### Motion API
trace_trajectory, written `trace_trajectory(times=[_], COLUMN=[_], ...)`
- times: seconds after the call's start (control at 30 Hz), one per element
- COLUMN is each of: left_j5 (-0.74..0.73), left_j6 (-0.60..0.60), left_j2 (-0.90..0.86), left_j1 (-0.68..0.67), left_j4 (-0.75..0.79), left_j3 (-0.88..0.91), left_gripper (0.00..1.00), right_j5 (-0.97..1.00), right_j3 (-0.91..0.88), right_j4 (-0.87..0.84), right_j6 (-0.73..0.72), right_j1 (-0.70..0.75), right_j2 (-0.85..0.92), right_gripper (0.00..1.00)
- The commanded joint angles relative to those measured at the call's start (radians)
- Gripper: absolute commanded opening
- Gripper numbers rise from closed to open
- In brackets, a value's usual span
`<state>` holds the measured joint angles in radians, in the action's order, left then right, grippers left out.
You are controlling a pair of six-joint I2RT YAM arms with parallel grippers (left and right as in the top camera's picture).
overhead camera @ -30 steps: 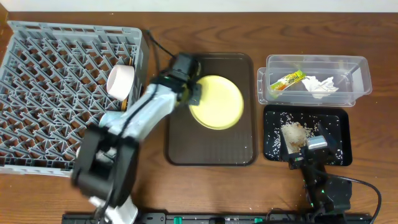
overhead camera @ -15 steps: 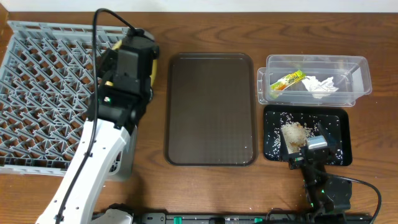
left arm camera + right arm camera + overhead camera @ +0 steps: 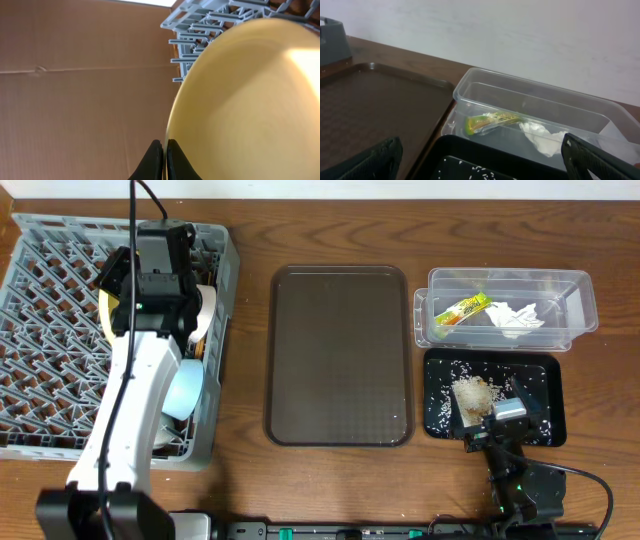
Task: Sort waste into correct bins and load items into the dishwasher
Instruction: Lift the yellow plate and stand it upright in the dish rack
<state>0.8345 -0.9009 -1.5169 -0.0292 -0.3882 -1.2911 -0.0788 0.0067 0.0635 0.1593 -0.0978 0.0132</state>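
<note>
My left gripper (image 3: 135, 295) is shut on the rim of the round yellow plate (image 3: 106, 310) and holds it on edge over the right part of the grey dish rack (image 3: 50, 330). In the left wrist view the plate (image 3: 250, 100) fills the right side, with my fingers (image 3: 164, 150) pinching its edge and the rack pegs (image 3: 200, 30) above. A light blue bowl (image 3: 185, 388) and a white cup or bowl (image 3: 207, 305) sit in the rack. My right gripper (image 3: 497, 425) is open over the front of the black tray (image 3: 545, 380), which holds rice scraps (image 3: 475, 392).
The brown serving tray (image 3: 338, 355) lies in the middle with nothing on it. The clear tub (image 3: 575, 290) holds the green-and-orange wrapper (image 3: 462, 308) and the white tissue (image 3: 518, 316). The right wrist view shows my open fingers (image 3: 485, 165), the wrapper (image 3: 490, 121) and the tissue (image 3: 542, 137).
My left arm lifted the yellow plate off the brown tray and carried it left over the dish rack. The brown tray is now bare. The right arm has not moved.
</note>
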Motion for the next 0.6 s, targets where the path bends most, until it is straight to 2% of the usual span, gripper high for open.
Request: trace_trajectory(times=[0.0, 0.33, 0.57], left_j5=[0.034, 0.183, 0.196], left_j6=[-0.035, -0.129, -0.229], left_j2=[-0.064, -0.095, -0.069], left_j1=[0.028, 0.035, 0.035], left_j4=[0.029, 0.233, 0.306], left_j3=[-0.002, -0.003, -0.003], left_gripper=[0.06, 0.06, 0.06], right_j5=[-0.001, -0.001, -0.001], right_j3=[-0.001, -0.001, -0.001], right_j4=[0.004, 0.004, 0.004], right_j6=[0.006, 0.006, 0.006], right_j1=[0.006, 0.006, 0.006], right_j2=[0.001, 0.001, 0.001], right_gripper=[0.99, 0.99, 0.99])
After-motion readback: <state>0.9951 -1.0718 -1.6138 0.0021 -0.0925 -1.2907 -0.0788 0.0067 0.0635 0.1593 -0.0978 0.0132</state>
